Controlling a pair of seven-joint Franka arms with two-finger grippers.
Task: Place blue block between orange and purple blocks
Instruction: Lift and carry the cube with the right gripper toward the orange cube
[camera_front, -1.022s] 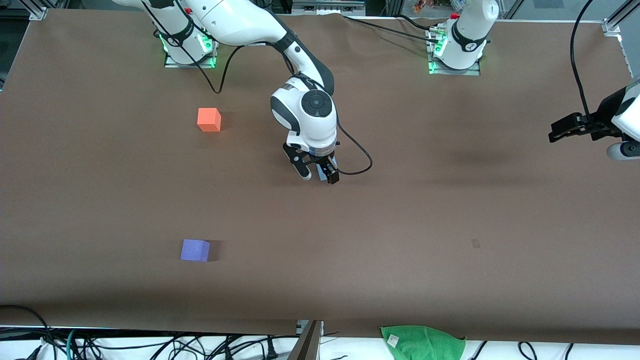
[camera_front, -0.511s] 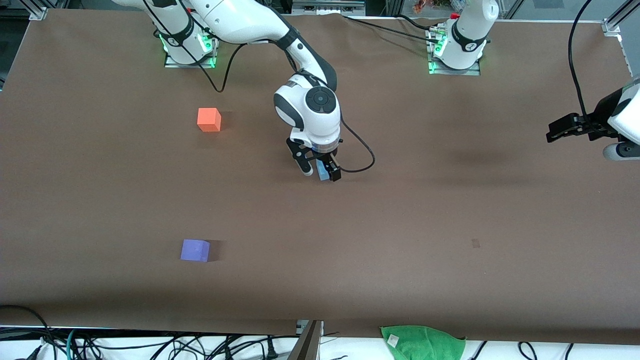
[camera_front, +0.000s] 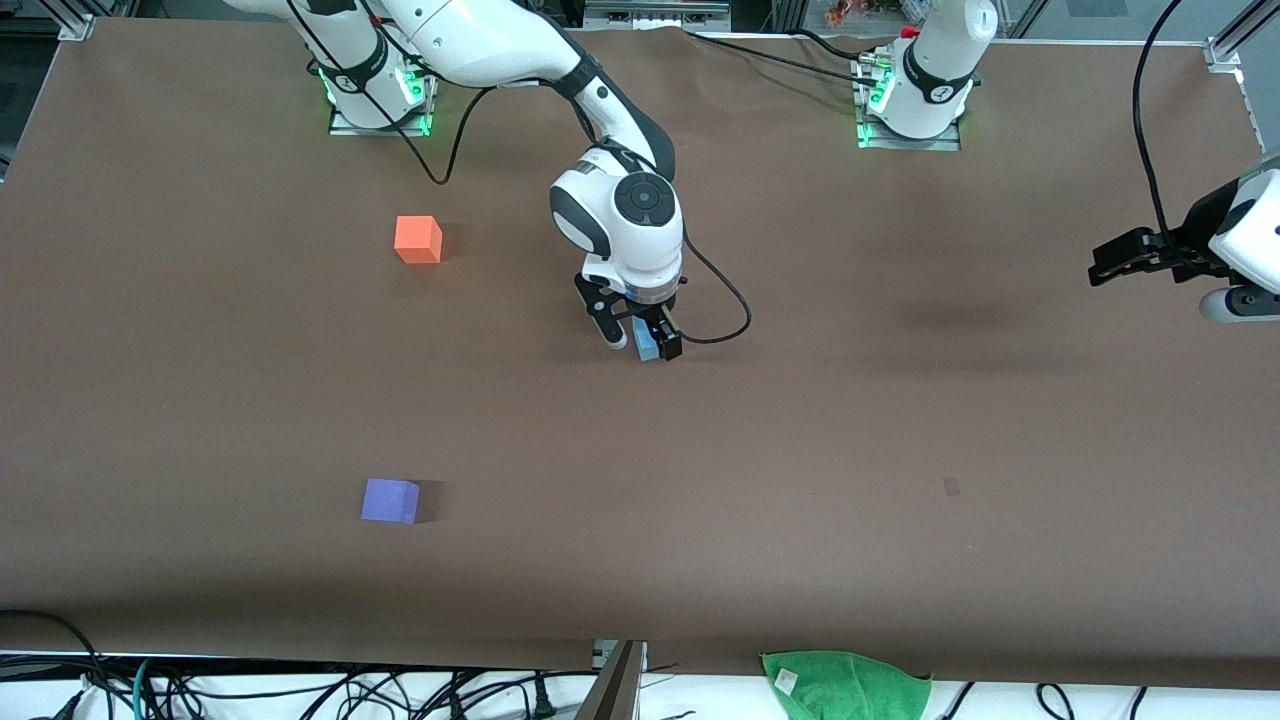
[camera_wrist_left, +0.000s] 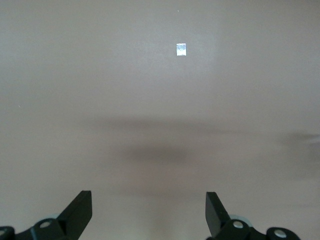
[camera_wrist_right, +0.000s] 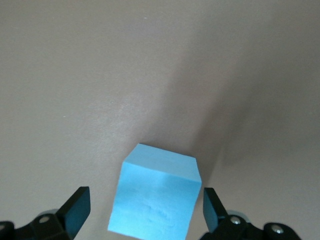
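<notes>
**Right gripper astride the blue block, nothing grasped**

Front view: right gripper (camera_front: 642, 342) low over the middle of the brown table (camera_front: 900, 420), its fingers spread and straddling the blue block (camera_front: 646, 346), which shows only as a sliver between them. Orange block (camera_front: 418, 239) sits toward the right arm's end of the table, farther from the front camera than the blue block. Purple block (camera_front: 390, 500) also toward that end, nearer the camera, roughly in line with the orange one and well apart from it. Left gripper (camera_front: 1102, 268) waits in the air at the left arm's end of the table. Green cloth (camera_front: 845, 683) lies off the table's near edge.

Left wrist view: left gripper's fingers (camera_wrist_left: 77, 212) spread wide, nothing between them; bare table below, with one small pale mark (camera_wrist_left: 181, 49) on it.

Right wrist view: blue block (camera_wrist_right: 156, 196) rests flat on the table between the two fingers (camera_wrist_right: 76, 210), with a gap showing on each side; released, not clamped
</notes>
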